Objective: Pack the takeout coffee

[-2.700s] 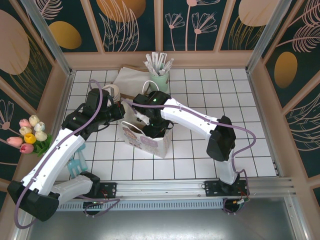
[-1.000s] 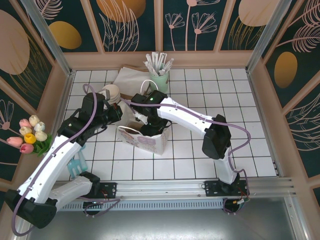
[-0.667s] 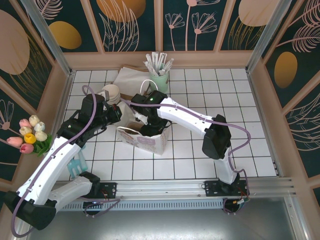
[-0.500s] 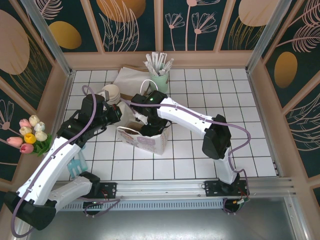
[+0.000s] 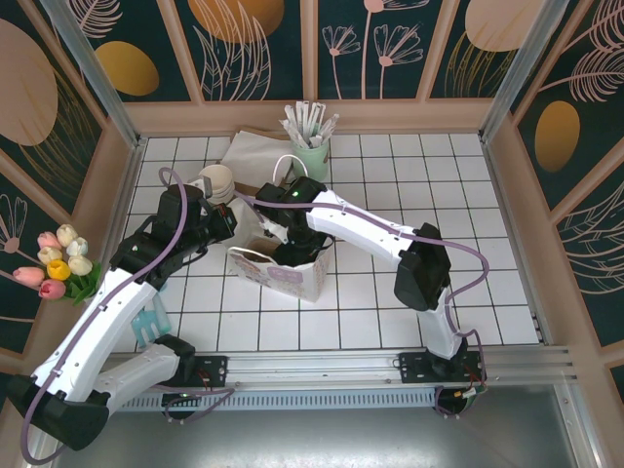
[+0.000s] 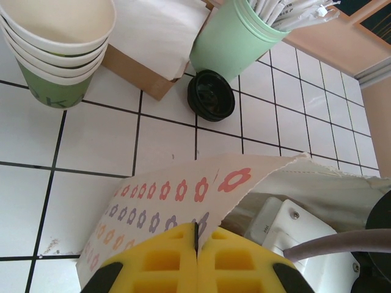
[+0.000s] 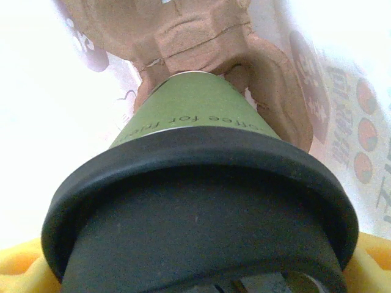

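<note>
Near the middle of the top view, the right hand (image 5: 286, 237) reaches down into the flower-printed paper bag (image 5: 292, 278), which stands on the white tiled surface (image 5: 390, 312). Its yellow pads (image 7: 15, 274) clasp the takeout coffee cup (image 7: 195, 122), green-sided with its black lid (image 7: 201, 213) on, its base down by a brown cardboard cup carrier (image 7: 201, 36) inside the bag. The left hand (image 6: 196, 241), at the bottom of its wrist view, is closed tight on the bag's upper edge.

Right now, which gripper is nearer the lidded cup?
Right. The right gripper holds the lidded cup down inside the bag. The left gripper is apart from the cup, pinched shut on the bag's edge.
</note>
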### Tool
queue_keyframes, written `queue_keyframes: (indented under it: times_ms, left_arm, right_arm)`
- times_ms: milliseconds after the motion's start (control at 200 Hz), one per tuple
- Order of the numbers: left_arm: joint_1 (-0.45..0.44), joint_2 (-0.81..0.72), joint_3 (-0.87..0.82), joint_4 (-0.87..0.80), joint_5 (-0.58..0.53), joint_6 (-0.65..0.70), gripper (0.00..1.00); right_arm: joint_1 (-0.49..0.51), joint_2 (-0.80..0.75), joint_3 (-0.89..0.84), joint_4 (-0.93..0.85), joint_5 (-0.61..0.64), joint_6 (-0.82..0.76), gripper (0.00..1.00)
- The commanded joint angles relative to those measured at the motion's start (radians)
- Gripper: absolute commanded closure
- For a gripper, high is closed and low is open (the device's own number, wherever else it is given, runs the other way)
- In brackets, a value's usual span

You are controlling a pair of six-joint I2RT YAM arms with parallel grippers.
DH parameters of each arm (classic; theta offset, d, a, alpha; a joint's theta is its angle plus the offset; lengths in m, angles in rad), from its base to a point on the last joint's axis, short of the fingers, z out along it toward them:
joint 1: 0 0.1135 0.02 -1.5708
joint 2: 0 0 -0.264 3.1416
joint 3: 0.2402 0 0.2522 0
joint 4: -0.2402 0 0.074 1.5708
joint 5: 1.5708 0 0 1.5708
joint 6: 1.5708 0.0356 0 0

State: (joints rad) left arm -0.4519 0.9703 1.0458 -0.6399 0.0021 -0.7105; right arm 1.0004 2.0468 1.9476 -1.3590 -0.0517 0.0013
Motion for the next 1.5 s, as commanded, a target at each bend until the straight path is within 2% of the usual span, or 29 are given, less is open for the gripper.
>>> queue_keyframes:
  times_ms: [0,355,555,886,1491]
  left_arm:
    - [-0.001,-0.008,-0.001,0.03,-0.005,0.017,1.0]
    - [-0.002,-0.008,0.005,0.026,-0.023,0.019,1.0]
    - [-0.002,-0.038,0.025,0.005,-0.079,0.015,1.0]
    - [-0.002,-0.096,-0.001,0.076,-0.01,0.02,1.0]
    - [-0.001,-0.105,-0.029,0.08,-0.017,0.011,1.0]
  right_arm:
    - [-0.005,0.027,-0.04,-0.008,0.029,-0.004,0.42]
    - [-0.006,0.012,-0.047,-0.014,0.056,0.024,0.42]
    - [-0.007,0.013,-0.047,-0.014,0.062,0.027,0.42]
    - [-0.012,0.032,-0.043,-0.014,0.062,0.02,0.42]
    - [-0.017,0.02,-0.034,-0.014,0.062,0.01,0.42]
